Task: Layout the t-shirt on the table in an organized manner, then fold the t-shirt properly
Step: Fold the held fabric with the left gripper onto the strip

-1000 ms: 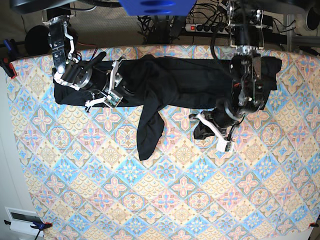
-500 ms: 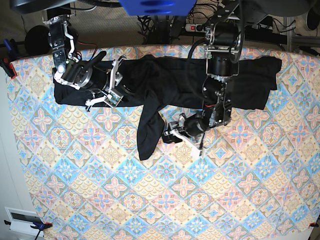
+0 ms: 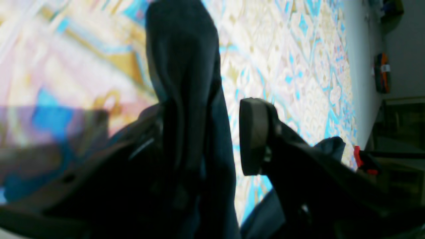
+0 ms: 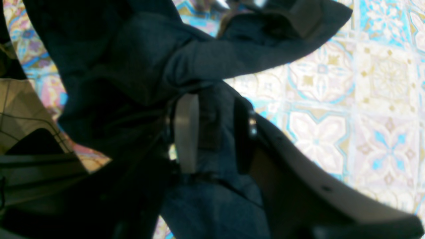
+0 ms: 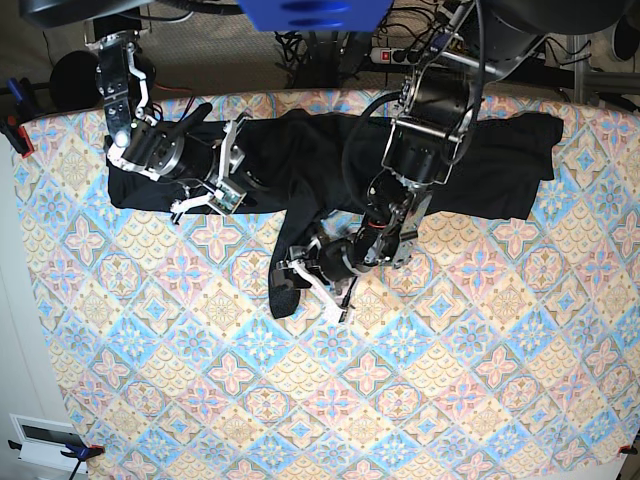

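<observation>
the black t-shirt [image 5: 330, 165] is lying stretched in a long band across the far side of the table [image 5: 420, 400], one sleeve trailing off the band toward the table's middle. the left gripper [image 5: 318, 275] is hovering at the tip of that sleeve, its jaws standing wide with the sleeve running up between them; whether either pad [image 3: 250, 136] is touching the cloth cannot be told. at the other end of the band, the right gripper [image 5: 208, 192] is hovering well above the t-shirt, jaws part open and empty (its wrist view shows dark cloth lying below the parted pads). a power strip [image 5: 415, 55] is sitting beyond the table's far edge.
</observation>
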You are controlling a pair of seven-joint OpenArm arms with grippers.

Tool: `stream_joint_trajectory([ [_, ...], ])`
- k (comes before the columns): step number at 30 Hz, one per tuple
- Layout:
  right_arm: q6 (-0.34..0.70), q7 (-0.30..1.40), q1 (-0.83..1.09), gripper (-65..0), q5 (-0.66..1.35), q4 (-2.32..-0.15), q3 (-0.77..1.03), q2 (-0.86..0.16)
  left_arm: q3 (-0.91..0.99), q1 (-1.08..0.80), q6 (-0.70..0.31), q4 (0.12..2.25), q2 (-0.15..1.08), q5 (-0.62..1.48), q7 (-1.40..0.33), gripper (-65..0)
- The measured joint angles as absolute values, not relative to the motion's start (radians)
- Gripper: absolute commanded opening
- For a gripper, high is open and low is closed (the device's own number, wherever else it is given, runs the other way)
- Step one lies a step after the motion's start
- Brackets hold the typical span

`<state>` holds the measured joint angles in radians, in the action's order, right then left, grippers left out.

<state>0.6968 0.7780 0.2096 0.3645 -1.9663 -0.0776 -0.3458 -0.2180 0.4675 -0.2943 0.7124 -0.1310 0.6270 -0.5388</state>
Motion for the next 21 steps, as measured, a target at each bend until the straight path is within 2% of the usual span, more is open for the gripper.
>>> stream_joint_trajectory([
  [2, 0.696, 0.779, 0.210, -47.5, 0.363, -1.966, -0.077, -0.347, -0.236, 0.467, -0.297, 0.703, -0.131, 0.630, -0.494, -41.6],
  [7, 0.696, 0.778, 0.210, -47.5, 0.364, -1.966, -0.077, -0.346, -0.250, 0.463, -0.281, 0.701, -0.131, 0.621, -0.465, -64.6],
  [13, 0.696, 0.778, 0.210, -47.5, 0.366, -1.966, -0.077, -0.347, -0.251, 0.424, -0.262, 0.829, -0.115, 0.597, -0.506, -65.0],
  [18, 0.696, 0.776, 0.208, -47.5, 0.365, -1.966, -0.076, -0.346, -0.249, 0.344, -0.260, 1.095, -0.044, 0.621, -0.602, -65.0],
  [21, 0.696, 0.775, 0.208, -47.5, 0.366, -1.967, -0.076, -0.346, -0.253, 0.334, -0.265, 1.182, 0.004, 0.708, -0.644, -65.0],
])
